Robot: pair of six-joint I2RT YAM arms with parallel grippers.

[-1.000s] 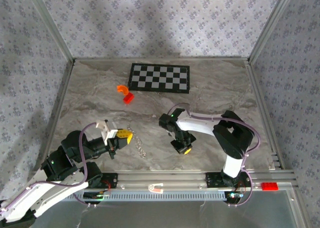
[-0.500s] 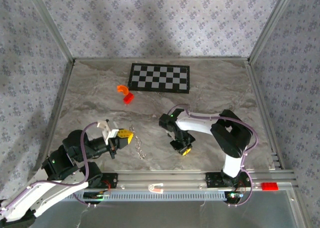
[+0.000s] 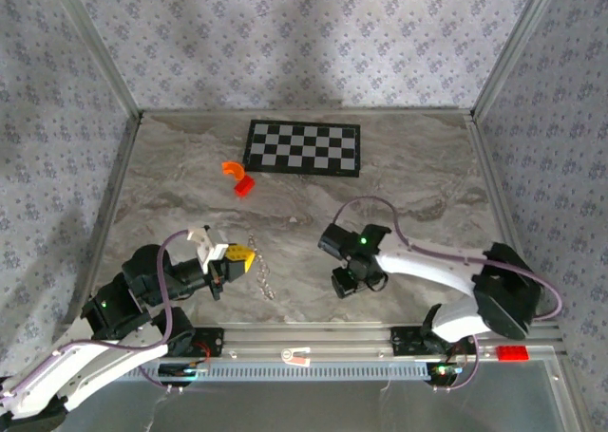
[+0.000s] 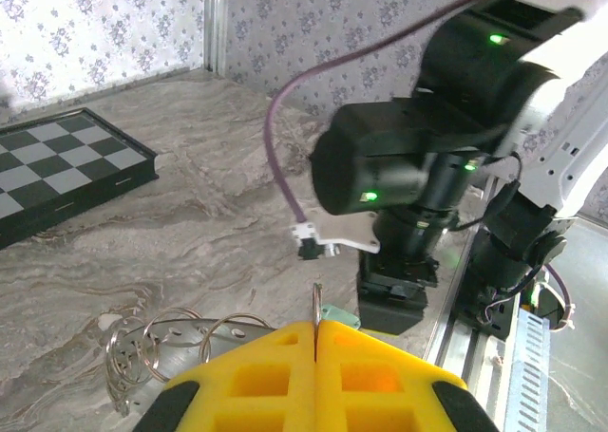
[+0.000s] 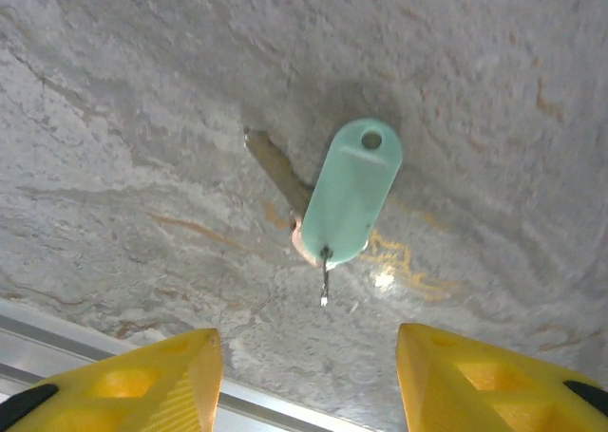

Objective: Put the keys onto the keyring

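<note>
Key (image 5: 351,199) lay flat on the table (image 5: 142,119), its teal tag covering most of the head. Right gripper (image 5: 309,356) hung over the key, fingers spread and cut off at the frame edge. Left gripper (image 4: 315,342), left of the key, pinched a keyring (image 4: 161,342) wire, with the pinched section hidden.

Bare table (image 3: 427,185) from centre out to 3 o'clock leaves open passage. Checkerboard (image 3: 304,147) blocks 12; orange piece (image 3: 232,169) and red piece (image 3: 244,186) sit at 11. At 7, the chain (image 3: 262,271) fills part of the gap between left gripper (image 3: 242,257) and right gripper (image 3: 344,282). Bare marble rings the key (image 5: 351,199).
</note>
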